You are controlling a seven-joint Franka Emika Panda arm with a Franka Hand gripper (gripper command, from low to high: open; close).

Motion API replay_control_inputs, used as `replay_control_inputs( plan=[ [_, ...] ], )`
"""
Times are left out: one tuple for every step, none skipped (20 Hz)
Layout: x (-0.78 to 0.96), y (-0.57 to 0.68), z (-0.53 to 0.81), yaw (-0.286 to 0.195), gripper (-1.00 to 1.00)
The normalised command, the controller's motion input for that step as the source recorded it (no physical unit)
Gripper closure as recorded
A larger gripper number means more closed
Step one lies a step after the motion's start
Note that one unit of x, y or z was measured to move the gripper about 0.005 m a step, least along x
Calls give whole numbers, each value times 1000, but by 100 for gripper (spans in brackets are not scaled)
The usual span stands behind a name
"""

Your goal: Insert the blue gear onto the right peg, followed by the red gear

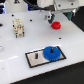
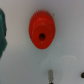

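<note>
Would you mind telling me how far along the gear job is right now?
Done: the blue gear already sits on the right peg. In hand: nothing visibly; the claw hovers by the red gear, which lies loose on the table. Left: grasping it and fitting it onto the left peg.

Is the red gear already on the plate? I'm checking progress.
No. The red gear lies on the white table, apart from the plate carrying the blue gear.

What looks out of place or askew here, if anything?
Nothing stands out. The blue gear lies flat at the plate, the red gear sits apart on the table under the gripper, unspilled and undamaged.
</note>
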Motion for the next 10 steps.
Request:
replay_control_inputs(
  plan=[
    [-358,213,-410,0,-100],
    [-322,158,-409,0,-100],
    [-325,158,-417,0,-100],
    [-401,141,-403,0,-100],
    [-392,48,-385,0,-100],
    [-444,37,-365,0,-100],
    [-495,-1,-368,0,-100],
    [-445,26,-378,0,-100],
    [-425,23,-336,0,-100],
    [-428,18,-322,0,-100]
  ],
)
